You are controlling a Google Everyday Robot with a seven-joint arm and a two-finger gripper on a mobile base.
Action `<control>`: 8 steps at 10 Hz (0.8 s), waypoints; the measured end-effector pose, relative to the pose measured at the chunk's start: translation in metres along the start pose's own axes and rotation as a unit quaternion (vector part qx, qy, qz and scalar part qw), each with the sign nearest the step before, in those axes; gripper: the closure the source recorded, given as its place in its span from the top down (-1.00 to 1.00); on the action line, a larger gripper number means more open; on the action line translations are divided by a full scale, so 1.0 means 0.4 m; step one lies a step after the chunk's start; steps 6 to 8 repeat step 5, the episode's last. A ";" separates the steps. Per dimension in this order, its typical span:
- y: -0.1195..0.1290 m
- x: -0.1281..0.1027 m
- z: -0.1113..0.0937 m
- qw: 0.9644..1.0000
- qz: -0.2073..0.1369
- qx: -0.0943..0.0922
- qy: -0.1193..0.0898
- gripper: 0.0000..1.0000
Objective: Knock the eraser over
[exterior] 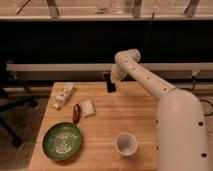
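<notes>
My gripper [110,86] shows as the tip of the white arm [135,70], low over the back edge of the wooden table [125,115]. A small dark upright thing [105,76] stands just below it, at the table's far edge. It may be the eraser, but I cannot tell for sure. I cannot tell whether the gripper touches it.
A green plate [62,140] sits at the front left and a white cup [125,144] at the front middle. A red object [76,113], a white packet [88,107] and a pale wrapped item [64,94] lie on the left. A dark chair [10,110] stands left of the table.
</notes>
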 end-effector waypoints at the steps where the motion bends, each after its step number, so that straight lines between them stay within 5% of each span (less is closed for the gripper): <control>1: -0.008 -0.005 0.001 1.000 0.002 0.007 -0.007 -0.73; 8: 0.002 0.007 -0.012 1.000 -0.002 -0.001 0.001 -0.95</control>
